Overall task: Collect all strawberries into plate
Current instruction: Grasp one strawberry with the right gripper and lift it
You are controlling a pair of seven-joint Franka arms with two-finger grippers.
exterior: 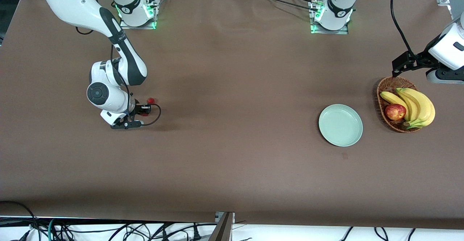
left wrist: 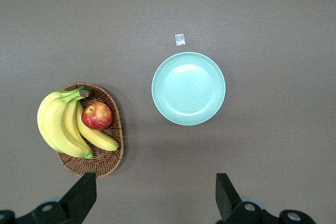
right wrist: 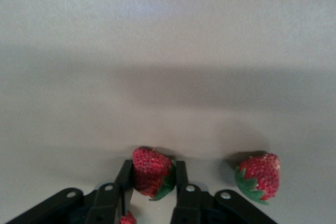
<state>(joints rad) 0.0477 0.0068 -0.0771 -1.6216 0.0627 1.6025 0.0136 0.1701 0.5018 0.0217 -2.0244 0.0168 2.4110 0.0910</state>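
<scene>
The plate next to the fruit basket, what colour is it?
The plate is pale mint green, plain with no pattern. The left wrist view shows it best.

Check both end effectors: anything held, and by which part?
Right end effector has a strawberry between its fingers, across the berry's sides. Left end effector, open above the table, holds nothing.

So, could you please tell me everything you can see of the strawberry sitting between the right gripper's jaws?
The strawberry is small and red, its skin dotted with seeds, with a green leafy top at one end. It lies on the brown table toward the right arm's end, between the two black jaws of the right gripper, which flank it closely on both sides. Whether they press it cannot be told. Another strawberry lies apart beside it, and a third peeks out under the gripper.
</scene>
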